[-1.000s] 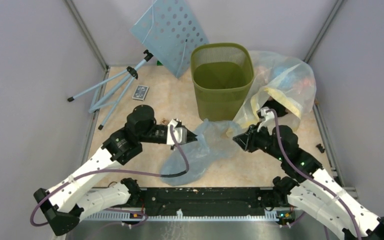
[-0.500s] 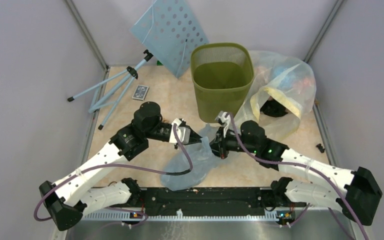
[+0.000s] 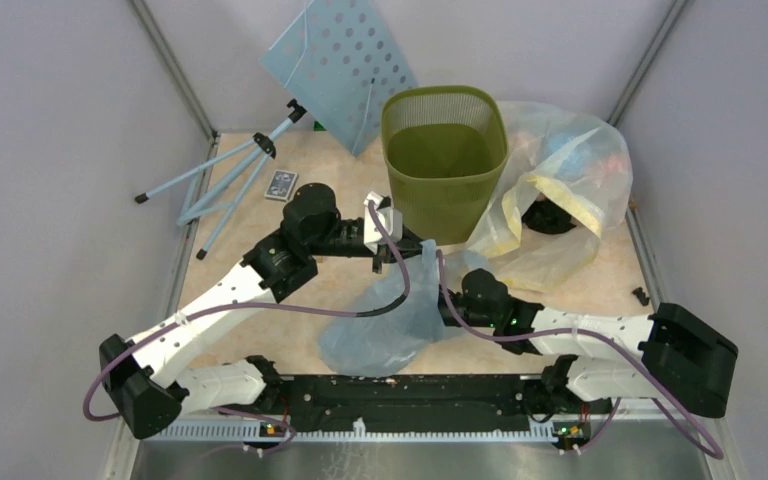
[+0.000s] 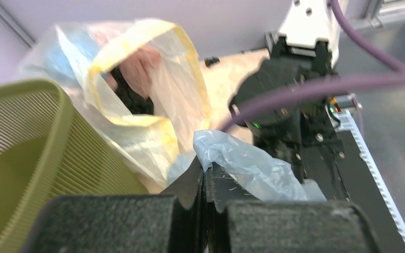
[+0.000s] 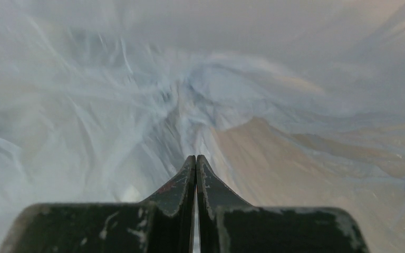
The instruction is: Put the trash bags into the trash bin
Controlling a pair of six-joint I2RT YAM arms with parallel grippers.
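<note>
Thin, crinkly trash bag [image 3: 385, 325], pale blue-grey, translucent; slumped mid-counter toward near edge, top corner held up just in front of trash bin [image 3: 445, 200]. Olive, fine-mesh walls, rounded-square rim, by far edge. L gripper [image 4: 205, 167] clamped on raised corner. R gripper [image 5: 195, 158] low, tips together w/ film hanging beyond. Clear-yellowish bag [image 3: 560, 190] beside bin, far right corner.
</note>
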